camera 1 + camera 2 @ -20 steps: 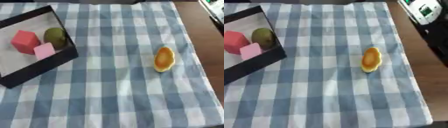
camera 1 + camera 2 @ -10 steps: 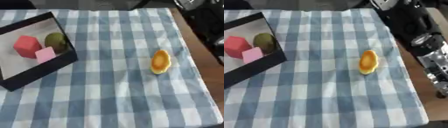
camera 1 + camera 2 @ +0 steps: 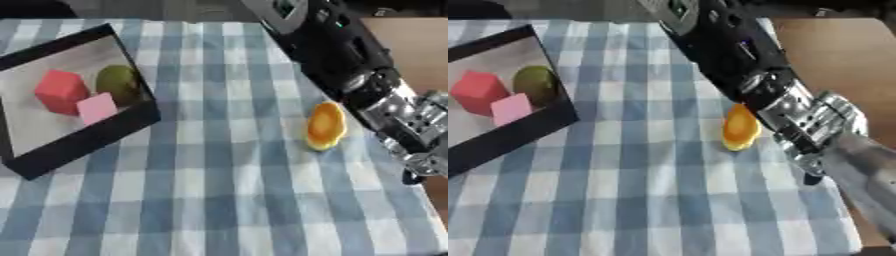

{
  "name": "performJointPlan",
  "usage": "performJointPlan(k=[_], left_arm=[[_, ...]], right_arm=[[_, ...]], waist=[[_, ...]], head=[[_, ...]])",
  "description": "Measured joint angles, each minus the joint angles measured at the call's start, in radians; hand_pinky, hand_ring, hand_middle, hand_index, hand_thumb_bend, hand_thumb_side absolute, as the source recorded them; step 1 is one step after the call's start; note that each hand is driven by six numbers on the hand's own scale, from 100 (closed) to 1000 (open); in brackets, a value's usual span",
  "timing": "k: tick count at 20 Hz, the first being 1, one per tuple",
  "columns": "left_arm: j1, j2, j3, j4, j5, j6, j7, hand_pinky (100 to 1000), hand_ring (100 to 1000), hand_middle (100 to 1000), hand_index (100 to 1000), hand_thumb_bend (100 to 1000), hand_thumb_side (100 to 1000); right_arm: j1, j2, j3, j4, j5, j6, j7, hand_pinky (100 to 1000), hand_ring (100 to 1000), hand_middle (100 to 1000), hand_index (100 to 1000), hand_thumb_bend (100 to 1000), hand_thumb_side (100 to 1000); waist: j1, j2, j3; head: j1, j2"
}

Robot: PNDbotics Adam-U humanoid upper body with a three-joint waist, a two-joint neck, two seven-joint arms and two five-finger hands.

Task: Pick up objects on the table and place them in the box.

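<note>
Orange obj point(image 3: 325, 126) just beside R arm point(image 3: 350, 65)

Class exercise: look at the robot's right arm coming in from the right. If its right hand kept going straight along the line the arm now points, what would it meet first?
The right hand heads toward the picture's upper left. Its way looks free there, though depth is unclear.

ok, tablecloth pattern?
Blue-and-white check on the tablecloth; clearest in the left eye view.
</note>
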Motion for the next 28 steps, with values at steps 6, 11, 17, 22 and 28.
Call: performJointPlan(k=[6, 11, 17, 22, 28], left_arm=[[-0.023, -0.001, 0.000, -0.012, -0.006, -0.001, 0.006, 870, 959, 831, 851, 100, 761], [-0.031, -0.002, 0.000, -0.018, -0.007, 0.000, 0.006, 870, 960, 832, 852, 100, 763], [-0.031, -0.003, 0.001, -0.018, -0.007, 0.001, 0.005, 871, 962, 832, 853, 100, 766], [-0.040, -0.012, 0.000, -0.018, -0.007, 0.004, -0.004, 870, 963, 832, 853, 100, 768], [-0.047, -0.020, 0.000, -0.018, -0.007, 0.006, -0.016, 871, 966, 831, 853, 100, 771]], right_arm=[[-0.010, 0.070, 0.024, 0.054, 0.067, -0.017, -0.008, 784, 660, 498, 650, 100, 100], [-0.011, 0.108, 0.034, 0.082, 0.103, -0.020, -0.019, 783, 659, 496, 648, 100, 100], [0.001, 0.136, 0.041, 0.103, 0.122, -0.009, -0.038, 780, 657, 494, 648, 100, 100], [0.013, 0.155, 0.054, 0.111, 0.127, -0.006, -0.042, 781, 660, 499, 652, 100, 100], [0.038, 0.179, 0.068, 0.142, 0.157, -0.026, -0.030, 789, 688, 539, 686, 100, 100]], waist=[[0.000, 0.000, 0.036], [0.000, 0.000, 0.060], [-0.002, 0.000, 0.069], [-0.006, 0.000, 0.080], [-0.015, 0.001, 0.089]], head=[[-0.040, 0.000], [-0.073, 0.000], [-0.088, 0.000], [-0.096, 0.000], [-0.112, 0.000]])
